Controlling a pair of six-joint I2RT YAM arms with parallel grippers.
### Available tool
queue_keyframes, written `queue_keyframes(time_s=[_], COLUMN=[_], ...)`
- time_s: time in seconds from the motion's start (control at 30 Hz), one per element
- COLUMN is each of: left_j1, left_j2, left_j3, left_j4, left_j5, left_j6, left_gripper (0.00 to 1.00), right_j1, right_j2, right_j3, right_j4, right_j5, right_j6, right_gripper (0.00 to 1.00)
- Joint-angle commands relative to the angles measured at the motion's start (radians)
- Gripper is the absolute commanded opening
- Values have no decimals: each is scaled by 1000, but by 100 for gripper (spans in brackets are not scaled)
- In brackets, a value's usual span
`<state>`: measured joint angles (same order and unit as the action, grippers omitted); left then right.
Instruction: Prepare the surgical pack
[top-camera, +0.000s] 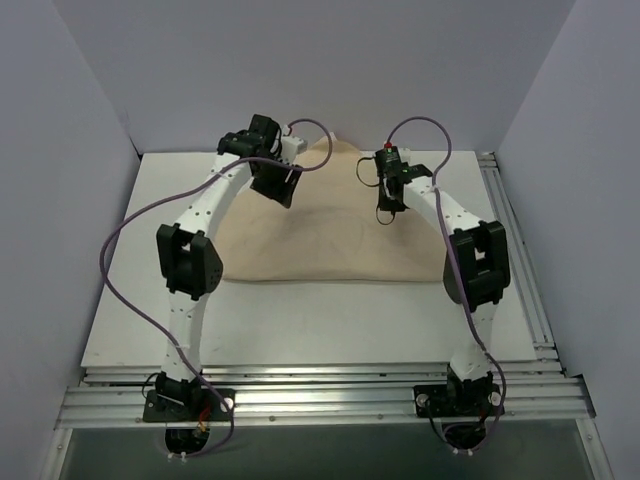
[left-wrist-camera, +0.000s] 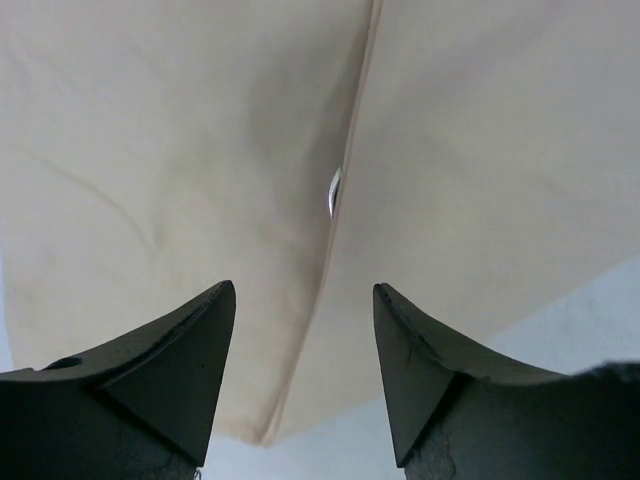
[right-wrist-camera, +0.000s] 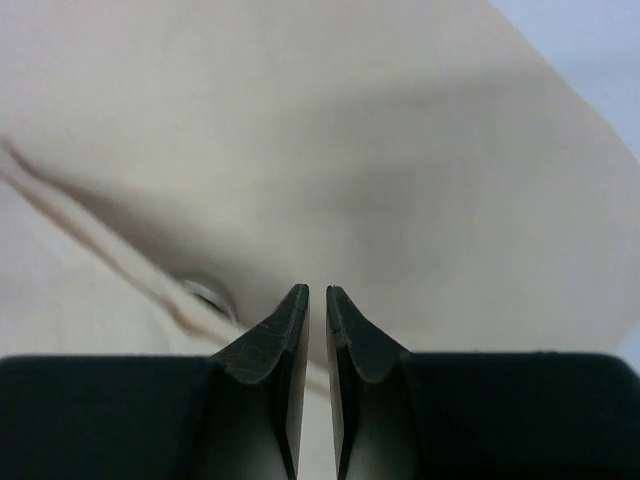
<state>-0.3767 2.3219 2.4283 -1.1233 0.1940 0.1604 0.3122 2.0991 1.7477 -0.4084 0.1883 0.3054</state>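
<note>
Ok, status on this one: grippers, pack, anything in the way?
Left gripper open above the fold seam. Right gripper shut, nothing visibly held. Tan cloth folded closed, metal glint at the seam. No obstruction seen.

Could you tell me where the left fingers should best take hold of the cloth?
Probably the cloth at its overlapping flap edge, from above, with the left fingers astride it: that hem lies loose over the lower layer, while elsewhere the cloth lies flat.
</note>
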Motion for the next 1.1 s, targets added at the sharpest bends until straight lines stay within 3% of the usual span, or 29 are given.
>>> queue_keyframes(time_s=[0.0,0.1,0.2,0.3,0.63,1.07], left_j1=[-19,-63,-109,-116,-113,-119], left_j2=[-172,-255,-308,-302,-188,-56], left_j3=[-173,-380,-524,-580,-590,-584], left_j4=[-155,-156,-106,-69,72,186], left_j5=[-62,-94,-105,-152,-272,-243], left_j6=[39,22,1,-38,-105,-133], left_gripper=[66,63,63,62,57,58], right_j1=[71,125,160,166,142,125], right_j2=[-201,-275,-364,-418,-344,-252], right_j3=[-140,-261,-376,-479,-594,-636], right_j4=[-102,-135,-127,-80,115,241], right_j5=[206,226,197,122,20,-38], right_j6=[32,73,127,170,204,248], right_gripper=[9,1,0,0,0,0])
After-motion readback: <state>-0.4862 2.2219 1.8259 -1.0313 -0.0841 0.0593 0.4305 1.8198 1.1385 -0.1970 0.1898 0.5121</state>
